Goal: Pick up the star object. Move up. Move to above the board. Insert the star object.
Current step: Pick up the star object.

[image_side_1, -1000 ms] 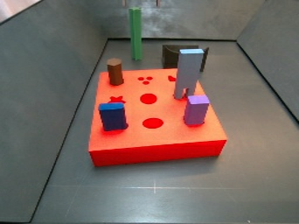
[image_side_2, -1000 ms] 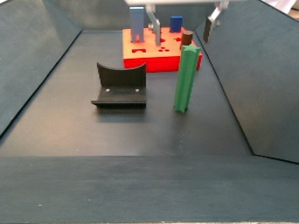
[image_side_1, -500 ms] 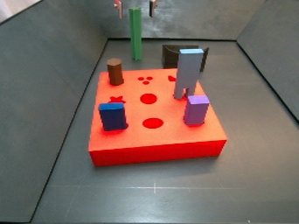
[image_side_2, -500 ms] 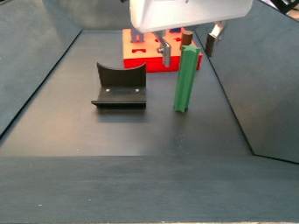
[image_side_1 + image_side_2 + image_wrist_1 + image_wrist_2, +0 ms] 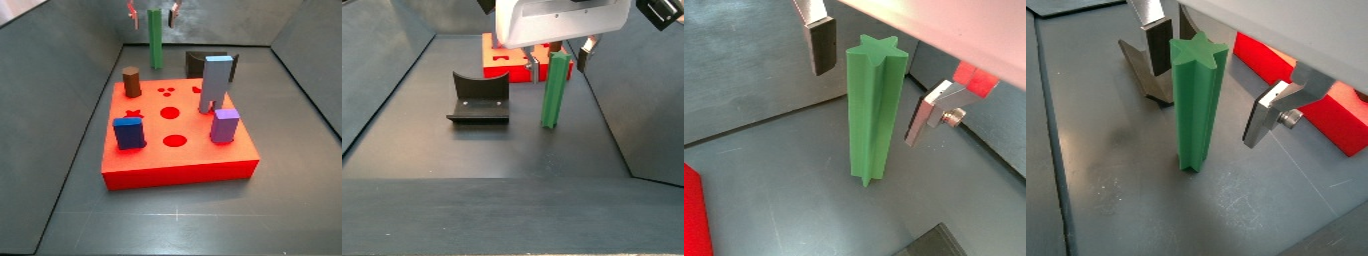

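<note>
Dark grey flooring carried the star object (image 5: 555, 90), upright right of centre in a side view, apart from the red board (image 5: 523, 64) behind it. At the upper frame, the gripper (image 5: 879, 83) straddled the rod's top, spread wide, both fingers (image 5: 822, 45) clear of it. The fixture (image 5: 478, 98) stood left.

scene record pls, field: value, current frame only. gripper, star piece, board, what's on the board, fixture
gripper: open, above the floor, fingers either side of the star object's top, not touching it
star object: green ridged rod, upright on the floor, off the board
board: red square block, star-shaped hole free
on board: brown cylinder, dark-blue block, purple block, tall light-blue block
fixture: on the floor between star object and side wall
task stage: pre-grasp
</note>
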### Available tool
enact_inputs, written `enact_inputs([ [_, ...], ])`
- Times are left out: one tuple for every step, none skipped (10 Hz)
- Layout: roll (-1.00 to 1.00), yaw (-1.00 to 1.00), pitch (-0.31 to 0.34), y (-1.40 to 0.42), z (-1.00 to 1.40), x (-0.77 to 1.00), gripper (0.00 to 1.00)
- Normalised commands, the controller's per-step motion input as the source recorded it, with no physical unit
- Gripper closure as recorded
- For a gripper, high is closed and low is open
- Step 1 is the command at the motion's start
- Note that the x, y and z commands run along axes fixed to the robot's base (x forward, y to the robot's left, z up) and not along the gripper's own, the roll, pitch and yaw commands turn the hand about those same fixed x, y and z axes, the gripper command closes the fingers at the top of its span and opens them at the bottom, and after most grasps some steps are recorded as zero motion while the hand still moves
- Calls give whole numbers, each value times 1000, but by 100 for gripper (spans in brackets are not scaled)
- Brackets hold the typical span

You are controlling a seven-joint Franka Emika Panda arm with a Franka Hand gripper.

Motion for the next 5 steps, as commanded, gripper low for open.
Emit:
enact_inputs([
  [-20, 20, -60, 0, 0, -180, 0],
  [-4, 9, -49, 0, 0, -157, 0],
  [0, 0, 0, 0, 0, 0, 100],
  [0, 0, 0, 0, 0, 0, 100],
  [0, 0, 0, 0, 0, 0, 100],
])
